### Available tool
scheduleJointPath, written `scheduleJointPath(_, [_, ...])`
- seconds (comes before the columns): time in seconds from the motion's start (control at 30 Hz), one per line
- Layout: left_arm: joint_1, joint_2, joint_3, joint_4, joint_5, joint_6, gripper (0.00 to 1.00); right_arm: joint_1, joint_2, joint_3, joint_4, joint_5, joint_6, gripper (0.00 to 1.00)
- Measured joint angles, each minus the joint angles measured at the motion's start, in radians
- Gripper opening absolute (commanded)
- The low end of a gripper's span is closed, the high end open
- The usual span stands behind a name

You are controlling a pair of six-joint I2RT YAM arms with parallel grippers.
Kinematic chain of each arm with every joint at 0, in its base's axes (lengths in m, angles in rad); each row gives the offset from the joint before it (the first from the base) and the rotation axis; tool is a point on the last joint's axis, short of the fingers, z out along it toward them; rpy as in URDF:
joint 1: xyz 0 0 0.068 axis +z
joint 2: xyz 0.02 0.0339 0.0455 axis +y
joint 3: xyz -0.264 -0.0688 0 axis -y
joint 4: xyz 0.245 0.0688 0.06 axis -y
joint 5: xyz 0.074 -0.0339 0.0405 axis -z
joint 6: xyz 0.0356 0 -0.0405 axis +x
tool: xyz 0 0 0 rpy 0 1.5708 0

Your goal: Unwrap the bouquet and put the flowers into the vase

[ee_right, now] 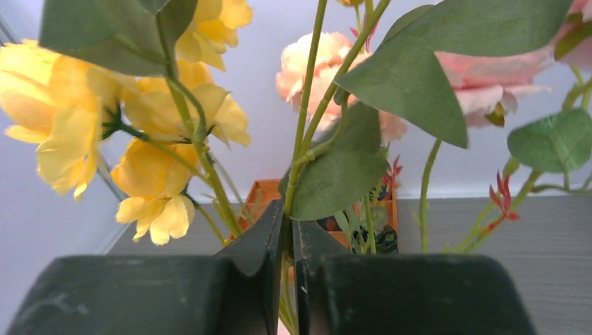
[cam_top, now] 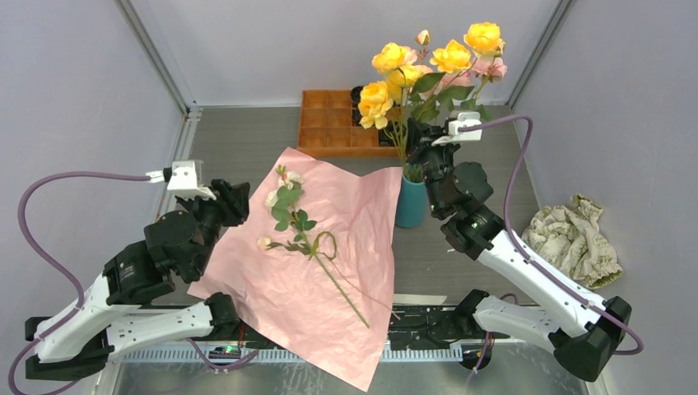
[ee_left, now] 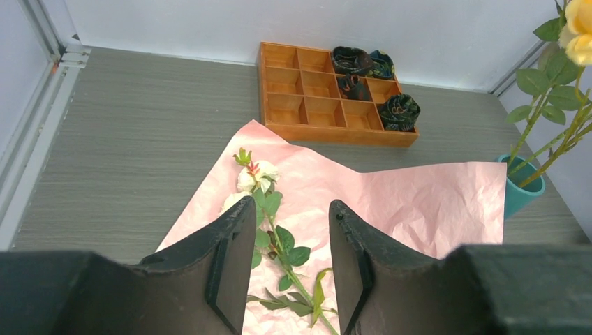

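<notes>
Right tool (ee_right: 288,225) on green stem (ee_right: 301,132); yellow, pink roses (cam_top: 432,59) in teal vase (cam_top: 409,207)

Grey table (cam_top: 247,148), pink paper (cam_top: 272,296), vase (cam_top: 410,207), tray (cam_top: 325,123), cloth (cam_top: 572,239)

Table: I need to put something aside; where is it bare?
Bare: grey table left of the orange tray, beyond the pink paper. Crowded: paper with a rose at centre; right pincer shut on stems over the vase.

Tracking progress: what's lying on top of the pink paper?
One long-stemmed flower with cream heads and green leaves lies across the pink paper. Whatever is beneath the sheet is covered and can't be seen.
</notes>
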Motion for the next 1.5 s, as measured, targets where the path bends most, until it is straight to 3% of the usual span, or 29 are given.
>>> scheduleJointPath(0.27, [0.0, 0.053, 0.0, -0.01, 0.022, -0.044, 0.49, 0.0, -0.09, -0.108, -0.039, 0.008, 0.069, 0.57])
scheduleJointPath(0.5, [0.0, 0.078, -0.006, -0.012, 0.056, -0.079, 0.57, 0.0, -0.179, -0.126, -0.105, 0.008, 0.114, 0.68])
scheduleJointPath(0.67, [0.0, 0.061, -0.058, 0.014, 0.083, -0.106, 0.71, 0.0, -0.268, -0.126, -0.165, -0.021, 0.17, 0.72])
scheduleJointPath(0.87, [0.0, -0.059, -0.256, 0.101, 0.125, -0.154, 0.7, 0.0, -0.397, -0.127, -0.262, -0.083, 0.241, 0.72])
scheduleJointPath(0.97, [0.0, -0.045, -0.244, 0.083, 0.103, -0.196, 0.66, 0.0, -0.462, -0.127, -0.315, -0.116, 0.281, 0.72])
scheduleJointPath(1.3, [0.015, 0.462, 0.001, -0.148, 0.029, -0.506, 0.65, 0.0, -0.586, -0.115, -0.453, -0.289, 0.483, 0.73])
scheduleJointPath(1.5, [0.179, 0.631, 0.044, -0.264, 0.154, -0.667, 0.62, 0.0, -0.64, -0.124, -0.584, -0.327, 0.547, 0.77])
